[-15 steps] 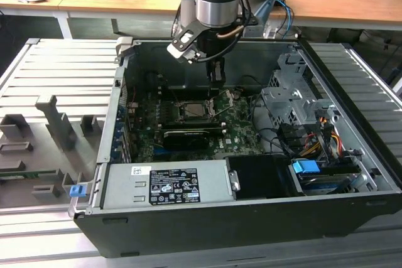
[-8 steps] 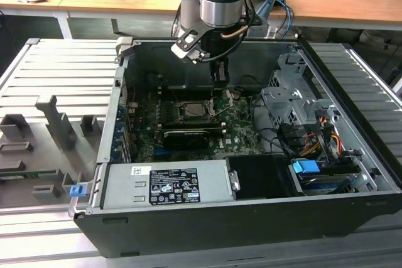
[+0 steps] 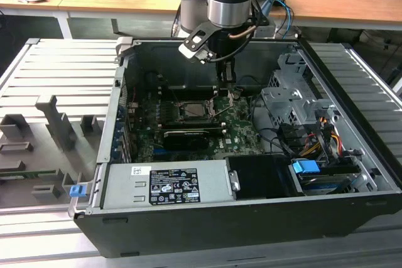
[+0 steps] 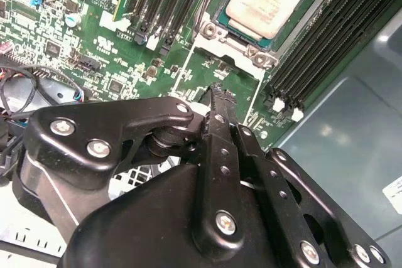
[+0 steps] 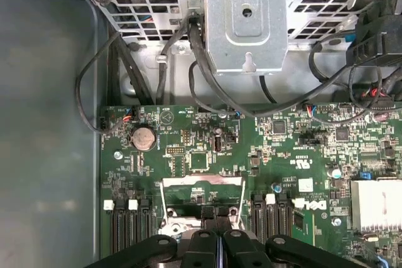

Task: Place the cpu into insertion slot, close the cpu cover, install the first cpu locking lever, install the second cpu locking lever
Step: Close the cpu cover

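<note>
cpu (image 4: 267, 1): seated in slot (image 4: 212, 29), just past your gripper (image 4: 217, 92). fingers pressed together, empty. cover (image 5: 201, 181) looks unclosed; locking not yet done.

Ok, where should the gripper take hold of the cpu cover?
The cpu cover looks tilted open, so pinch its thin raised edge from above, across the plate's thickness. That edge is bare and lies nearest the gripper.
</note>
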You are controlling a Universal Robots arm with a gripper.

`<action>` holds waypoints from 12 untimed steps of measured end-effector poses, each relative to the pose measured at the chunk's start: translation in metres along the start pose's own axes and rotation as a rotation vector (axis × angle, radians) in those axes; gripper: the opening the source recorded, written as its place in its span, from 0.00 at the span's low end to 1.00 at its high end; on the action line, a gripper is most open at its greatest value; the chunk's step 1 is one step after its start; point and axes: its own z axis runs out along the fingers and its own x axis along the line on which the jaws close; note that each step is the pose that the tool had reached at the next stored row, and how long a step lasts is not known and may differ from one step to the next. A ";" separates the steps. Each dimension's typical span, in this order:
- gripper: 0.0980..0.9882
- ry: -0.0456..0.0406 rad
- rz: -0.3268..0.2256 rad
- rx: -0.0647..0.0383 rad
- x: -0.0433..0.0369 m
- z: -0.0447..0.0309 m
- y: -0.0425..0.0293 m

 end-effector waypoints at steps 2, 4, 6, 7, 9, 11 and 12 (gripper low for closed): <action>0.01 0.0000 0.000 0.000 0.0001 0.0002 0.0018; 0.01 0.0000 0.000 0.000 0.0001 0.0004 0.0046; 0.01 0.0001 0.000 0.000 0.0002 0.0006 0.0071; 0.01 0.0001 0.000 0.000 0.0003 0.0008 0.0090; 0.01 0.0001 0.000 0.000 0.0003 0.0010 0.0120; 0.01 0.0001 0.000 0.000 0.0004 0.0013 0.0153; 0.01 0.0001 0.000 0.000 0.0004 0.0014 0.0170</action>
